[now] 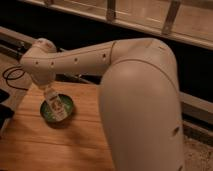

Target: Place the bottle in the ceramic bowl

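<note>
Item: bottle (56, 106). Whitish, capped, with a pale printed label. It is seen tilted over the bowl (68, 102), lower end down inside the basin, cap end up toward the wrist. Whether the lower end is touching the glaze cannot be told.

Item: bowl. Green, glossy, shallow, with a darker rim. It is set on the wooden counter (60, 145), toward the far left, near the left edge.

Item: hand (50, 92). It is placed directly above the bowl, at the cap end of the bottle, under the bulky wrist. Its state, clenched or released, cannot be told, as the fingers are masked by the wrist and bottle.

Item: arm (135, 90). The right half of the view is filled by it; a dark cable (12, 75) is seen at far left, off the counter.

Stage, as judged: placement is nearly done; only release and withdrawal are thought to be left.

Risks, as judged:
- The bottle is about as long as the bowl is wide. If released while tilted, it may be tipped over the rim and rolled onto the counter.
- A shallow, glossy basin gives little hold; sliding is likely.
- If the hand is lifted before it is fully released, the bottle may be dragged out or the bowl shifted toward the edge.
</note>
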{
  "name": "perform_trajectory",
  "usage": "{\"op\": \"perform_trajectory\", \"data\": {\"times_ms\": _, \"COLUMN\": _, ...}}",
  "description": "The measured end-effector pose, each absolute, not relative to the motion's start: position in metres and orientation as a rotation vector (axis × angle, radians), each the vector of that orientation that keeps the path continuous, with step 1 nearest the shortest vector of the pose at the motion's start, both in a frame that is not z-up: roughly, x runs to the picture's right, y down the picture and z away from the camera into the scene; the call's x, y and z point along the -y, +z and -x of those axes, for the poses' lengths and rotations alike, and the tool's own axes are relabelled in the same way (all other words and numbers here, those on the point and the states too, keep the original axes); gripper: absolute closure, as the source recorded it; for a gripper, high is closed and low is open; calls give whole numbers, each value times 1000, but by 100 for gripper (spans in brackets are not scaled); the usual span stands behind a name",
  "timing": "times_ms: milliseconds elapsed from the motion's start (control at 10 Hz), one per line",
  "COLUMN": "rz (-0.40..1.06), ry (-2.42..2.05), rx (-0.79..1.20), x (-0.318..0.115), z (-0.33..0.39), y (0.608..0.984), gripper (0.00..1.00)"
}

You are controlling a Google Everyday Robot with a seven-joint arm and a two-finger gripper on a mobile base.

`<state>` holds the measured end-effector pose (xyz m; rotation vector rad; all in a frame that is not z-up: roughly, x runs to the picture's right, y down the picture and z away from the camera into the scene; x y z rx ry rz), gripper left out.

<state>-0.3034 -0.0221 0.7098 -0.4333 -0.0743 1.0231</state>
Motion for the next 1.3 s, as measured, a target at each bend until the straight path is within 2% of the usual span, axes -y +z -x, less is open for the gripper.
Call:
{"op": "perform_trajectory", "data": {"times_ms": 400, "rz": 338, "ry": 1014, "rx": -53, "x": 26, "z": 305, "y": 744, "gripper": 100}}
{"op": "perform_trajectory", "data": {"times_ms": 500, "rz": 342, "ry": 1013, "rx": -46, "x": 26, "z": 308, "y": 742, "gripper": 99}}
{"op": "perform_trajectory", "data": {"times_ms": 800, "rz": 337, "ry": 1016, "rx": -52, "x": 27, "z": 304, "y": 744, "gripper": 74}}
{"op": "perform_trajectory", "data": {"times_ms": 1300, "rz": 338, "ry": 1016, "rx": -52, "x": 27, "z": 304, "y": 744, "gripper": 24}}
